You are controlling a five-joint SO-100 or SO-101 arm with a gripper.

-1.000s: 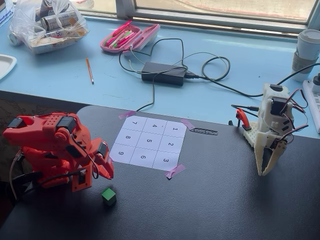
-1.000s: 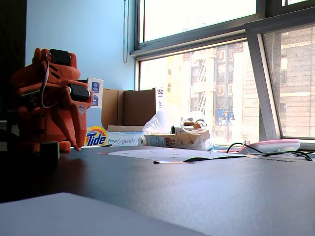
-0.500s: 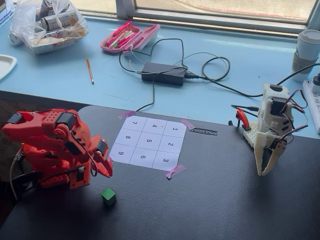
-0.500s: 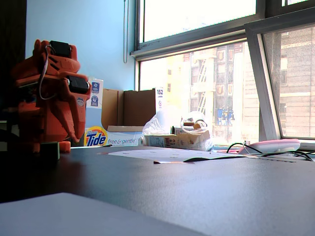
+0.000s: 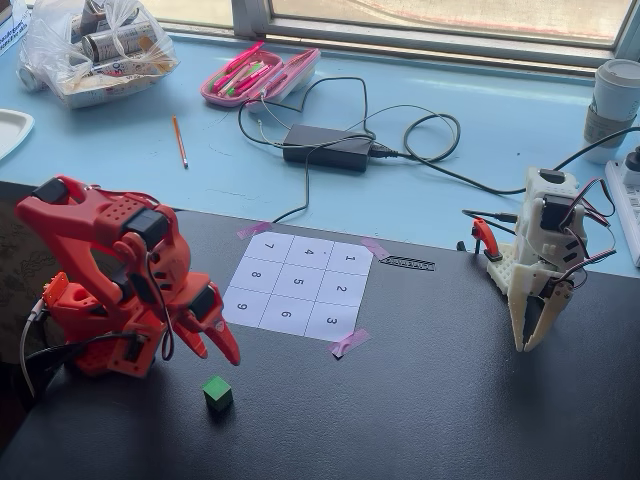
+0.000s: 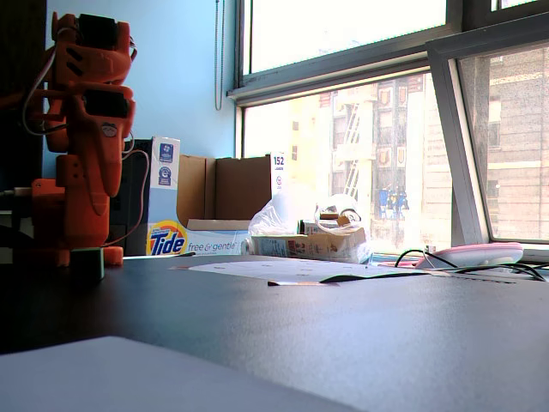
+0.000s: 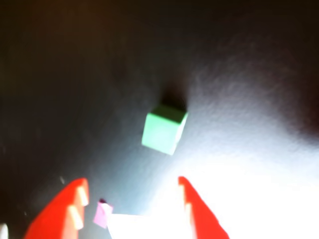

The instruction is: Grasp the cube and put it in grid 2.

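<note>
The small green cube [image 5: 217, 392] sits on the black table, near its front edge and to the lower left of the numbered sheet. My orange gripper [image 5: 217, 354] hangs just above and behind it, pointing down, apart from it. In the wrist view the cube [image 7: 163, 130] lies ahead of the gripper [image 7: 131, 182], whose red jaws stand wide apart and empty. Grid 2 [image 5: 341, 289] is the middle cell of the sheet's right column, between 1 and 3, and it is bare. In a fixed view the cube [image 6: 87, 262] shows dark at the arm's base.
A white second arm [image 5: 540, 262] stands at the table's right. Pink tape [image 5: 349, 343] holds the sheet's corners. Behind the table on the blue ledge lie a power brick with cables [image 5: 327, 147], a pink pencil case [image 5: 260, 75] and a bag of cans [image 5: 95, 45].
</note>
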